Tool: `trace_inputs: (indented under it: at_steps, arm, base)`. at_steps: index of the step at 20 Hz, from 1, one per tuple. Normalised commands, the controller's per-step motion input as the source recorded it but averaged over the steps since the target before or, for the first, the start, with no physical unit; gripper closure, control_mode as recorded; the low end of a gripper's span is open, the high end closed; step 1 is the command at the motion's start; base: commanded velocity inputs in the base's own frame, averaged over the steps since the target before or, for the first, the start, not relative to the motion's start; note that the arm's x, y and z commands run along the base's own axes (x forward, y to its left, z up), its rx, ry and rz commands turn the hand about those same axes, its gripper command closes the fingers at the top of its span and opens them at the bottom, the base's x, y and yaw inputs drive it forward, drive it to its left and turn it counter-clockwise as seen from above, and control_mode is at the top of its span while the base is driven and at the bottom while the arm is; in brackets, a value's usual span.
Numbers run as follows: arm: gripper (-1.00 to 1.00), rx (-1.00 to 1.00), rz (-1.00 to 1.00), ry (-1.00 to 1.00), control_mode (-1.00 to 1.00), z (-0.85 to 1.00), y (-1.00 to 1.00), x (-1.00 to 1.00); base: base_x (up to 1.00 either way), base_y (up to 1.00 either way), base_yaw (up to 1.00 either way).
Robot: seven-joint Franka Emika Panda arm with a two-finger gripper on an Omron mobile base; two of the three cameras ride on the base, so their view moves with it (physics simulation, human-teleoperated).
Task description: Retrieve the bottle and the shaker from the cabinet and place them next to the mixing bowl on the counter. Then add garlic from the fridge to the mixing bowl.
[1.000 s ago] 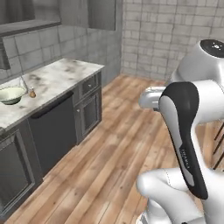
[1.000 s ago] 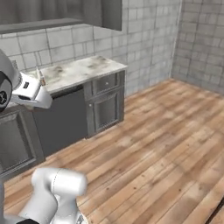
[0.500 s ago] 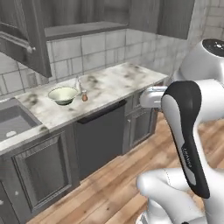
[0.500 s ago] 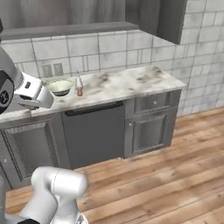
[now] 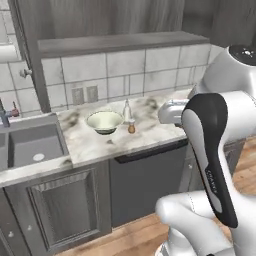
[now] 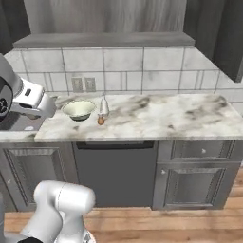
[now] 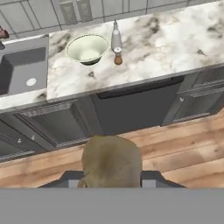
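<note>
The garlic (image 7: 111, 159), a tan bulb, sits between my gripper's (image 7: 111, 176) dark finger tips at the bottom of the hand view; the gripper is shut on it, above the wood floor in front of the counter (image 7: 166, 39). On the white marble counter (image 5: 150, 127) (image 6: 166, 116) stands the pale mixing bowl (image 5: 105, 121) (image 6: 79, 109) (image 7: 87, 48). Just right of it are the slim white bottle (image 5: 127, 110) (image 6: 103, 106) (image 7: 116, 38) and the small orange-brown shaker (image 5: 131, 128) (image 6: 100, 120) (image 7: 118, 58). The fridge is out of view.
A grey sink (image 5: 32, 145) (image 7: 24, 70) lies left of the bowl. A dark dishwasher front (image 7: 135, 107) (image 6: 114, 171) and grey cabinet doors (image 6: 199, 185) run under the counter. Upper cabinets (image 6: 104, 16) hang above the tiled wall.
Both base views have swung and closed in on the counter, so the bowl, bottle and shaker now lie straight ahead and larger. The arm keeps the same pose.
</note>
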Motion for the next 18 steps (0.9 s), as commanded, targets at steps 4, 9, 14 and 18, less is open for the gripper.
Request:
trace_inputs:
  at_steps: [4,9,14,18]
  arm:
    - [1.0,0.0,0.0,0.0,1.0,0.0,0.0,0.0]
    - [1.0,0.0,0.0,0.0,1.0,0.0,0.0,0.0]
    - [1.0,0.0,0.0,0.0,1.0,0.0,0.0,0.0]
    - [1.0,0.0,0.0,0.0,1.0,0.0,0.0,0.0]
  base:
    - [0.76,-0.73,0.45]
    - [0.56,0.03,0.32]
    - [0.71,0.41,0.09]
    - [0.78,0.01,0.01]
